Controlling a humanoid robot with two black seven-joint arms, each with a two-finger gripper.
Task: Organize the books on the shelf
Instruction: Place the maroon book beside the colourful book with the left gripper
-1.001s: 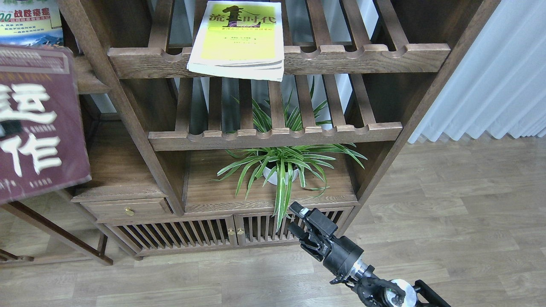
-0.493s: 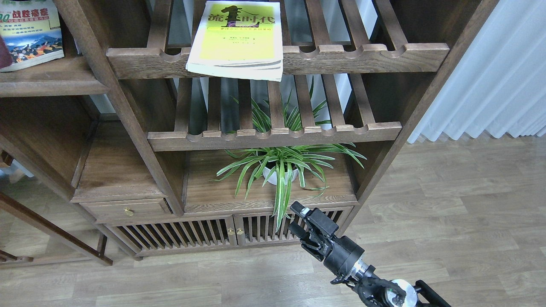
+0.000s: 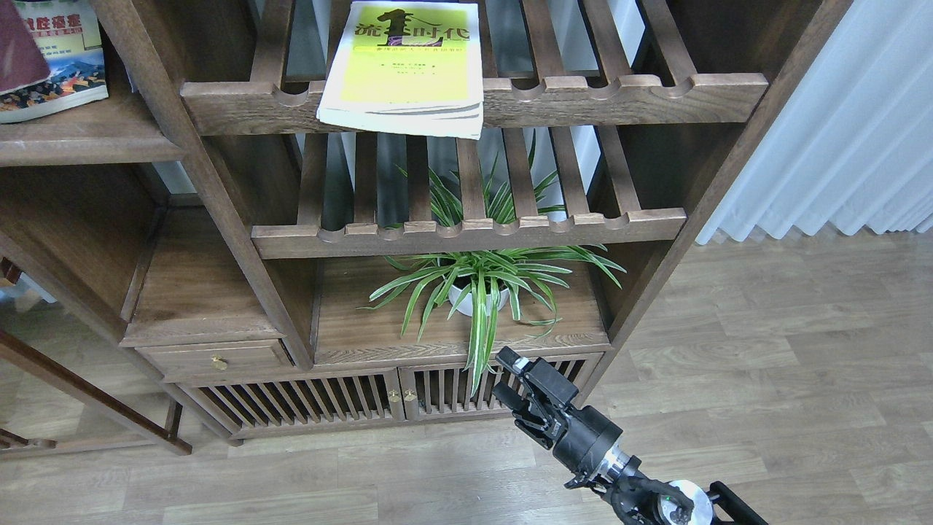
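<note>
The yellow-green book (image 3: 402,64) lies flat on the top slatted rack, its front edge hanging over the scalloped rail. At the top left, a corner of the maroon book (image 3: 17,45) shows over the white-green book (image 3: 67,57), which rests on the flat dark-brown shelf (image 3: 87,140). Whether the maroon book rests on it or is held above it I cannot tell. My right gripper (image 3: 508,378) is low, in front of the cabinet doors, open and empty. My left gripper is out of view.
A potted spider plant (image 3: 477,281) stands on the board under the lower slatted rack (image 3: 466,233). A small drawer (image 3: 217,359) and slatted cabinet doors (image 3: 321,401) sit below. White curtains (image 3: 838,131) hang at the right, above the wooden floor.
The maroon book, large in the left foreground a second ago, has moved up and left to the top-left shelf over the white-green book. My right arm has barely moved.
</note>
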